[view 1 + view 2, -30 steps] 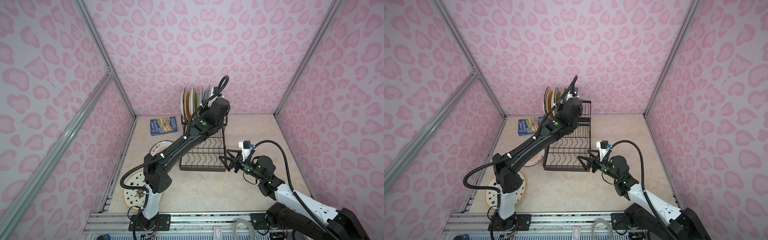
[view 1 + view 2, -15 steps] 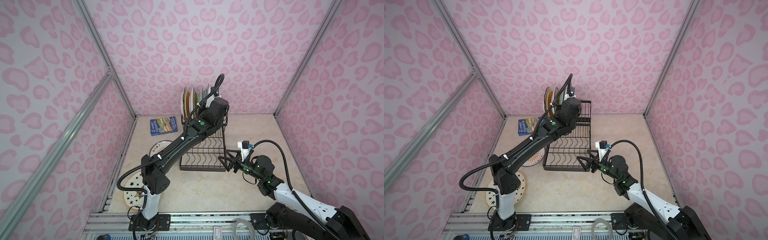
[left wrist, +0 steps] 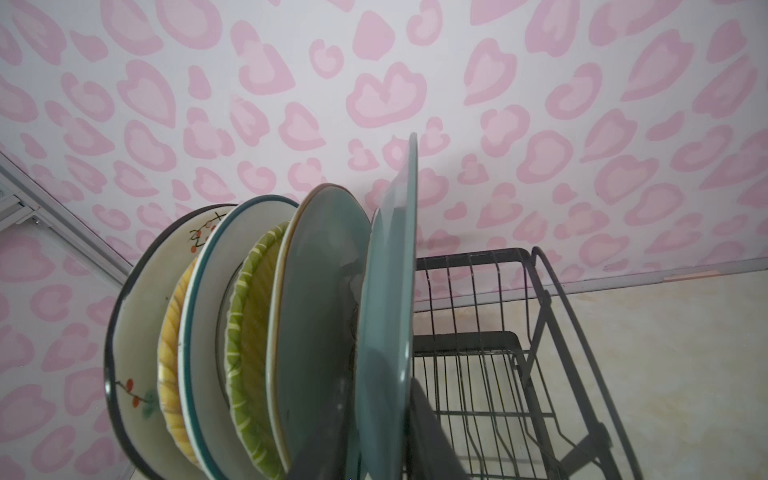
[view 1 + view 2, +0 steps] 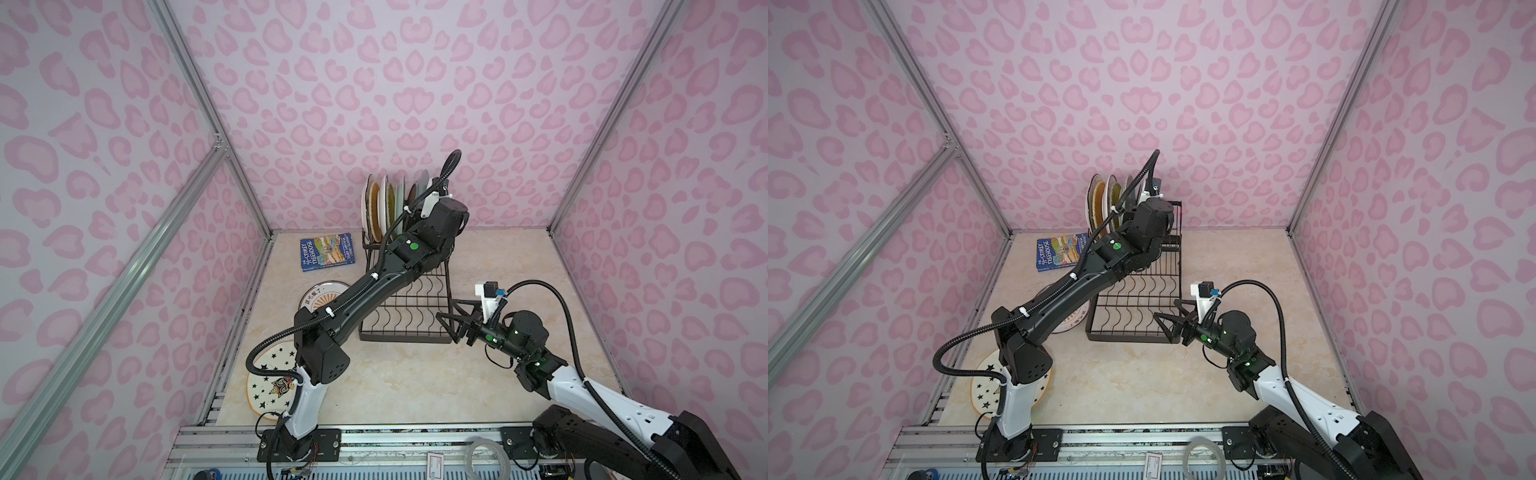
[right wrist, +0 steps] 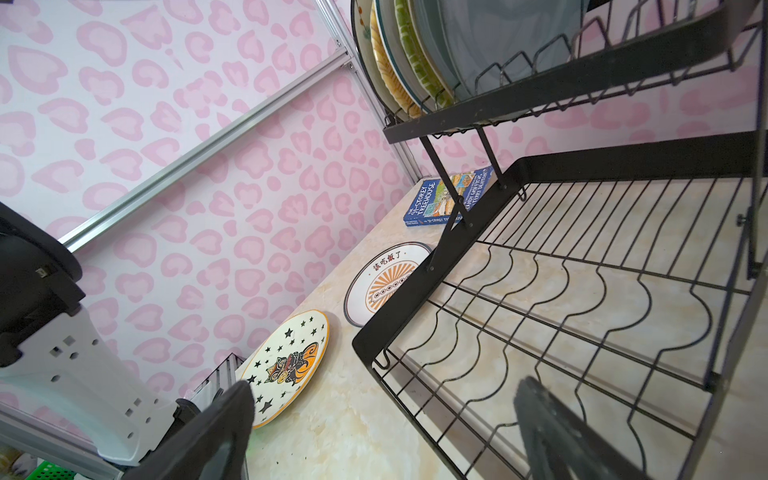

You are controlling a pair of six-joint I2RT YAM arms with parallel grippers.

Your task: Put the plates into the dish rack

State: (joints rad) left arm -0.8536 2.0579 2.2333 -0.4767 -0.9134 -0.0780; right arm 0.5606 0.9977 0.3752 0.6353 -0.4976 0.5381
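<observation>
Several plates (image 4: 380, 208) stand on edge in the upper basket of the black wire dish rack (image 4: 405, 332). In the left wrist view my left gripper (image 3: 380, 395) straddles the rim of the grey-blue plate (image 3: 390, 270), which stands in the rack (image 3: 519, 291) beside a teal plate (image 3: 320, 291). Its fingers (image 3: 432, 436) lie close on both sides; whether they press, I cannot tell. Two plates lie flat on the table: a star-patterned one (image 4: 270, 386) (image 5: 286, 365) and a sunburst one (image 4: 322, 293) (image 5: 386, 278). My right gripper (image 4: 451, 318) (image 5: 386, 390) hangs open and empty at the rack's front right corner.
A blue book (image 4: 327, 251) (image 5: 449, 195) lies on the table left of the rack, near the back wall. The rack's lower tray (image 5: 365, 345) of wavy wires holds nothing. Pink patterned walls close in on three sides.
The left wrist has shifted slightly to the right at the upper basket, with the grey-blue plate between its fingers. The right arm has stayed still.
</observation>
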